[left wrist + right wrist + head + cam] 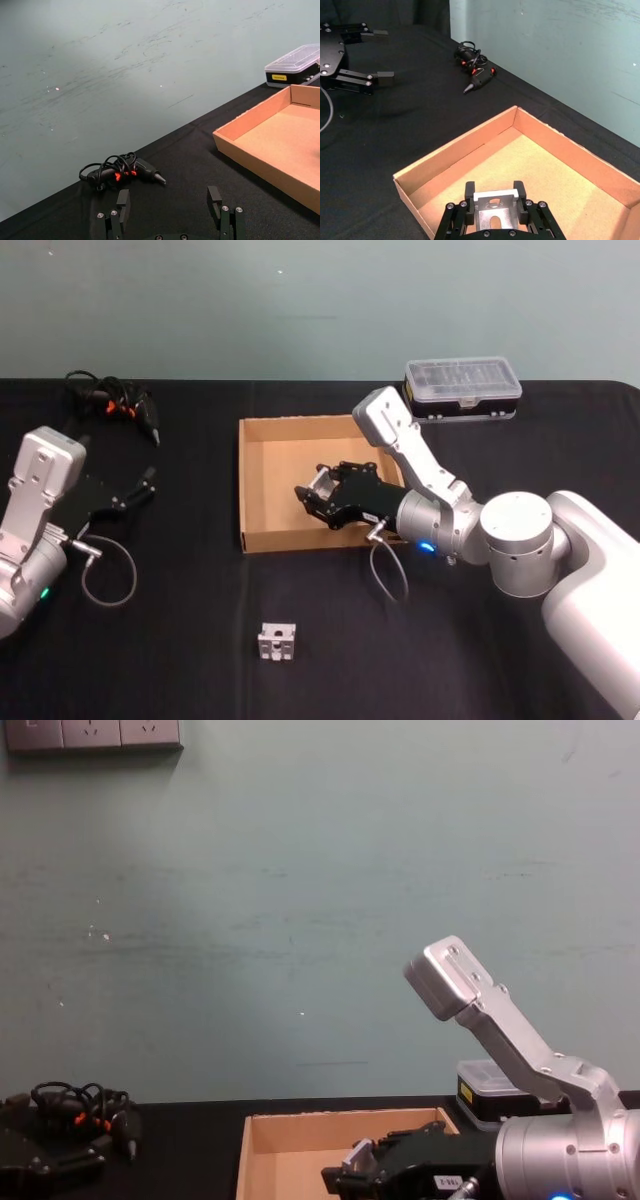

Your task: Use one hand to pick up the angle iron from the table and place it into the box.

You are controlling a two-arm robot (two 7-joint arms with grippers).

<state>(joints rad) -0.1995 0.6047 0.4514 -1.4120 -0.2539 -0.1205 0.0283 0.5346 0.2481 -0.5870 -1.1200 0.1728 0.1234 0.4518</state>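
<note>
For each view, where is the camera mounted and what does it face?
Head: high, looking down on table, box, left gripper, right gripper.
Chest: low, facing wall; right arm over box.
Left wrist: behind open left gripper, toward cable bundle.
Right wrist: behind right gripper clamping angle iron.
Shared: box in all four.

Lab: black-draped table, bare teal wall, wall sockets.

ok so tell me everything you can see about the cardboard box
The box is plain brown cardboard, wide and shallow, open-topped with low upright walls, lying flat on the black table. The floor that shows is bare. The right gripper, shut on a silvery angle iron, hangs over the floor toward the near wall. I cannot tell whether it touches the cardboard.
</note>
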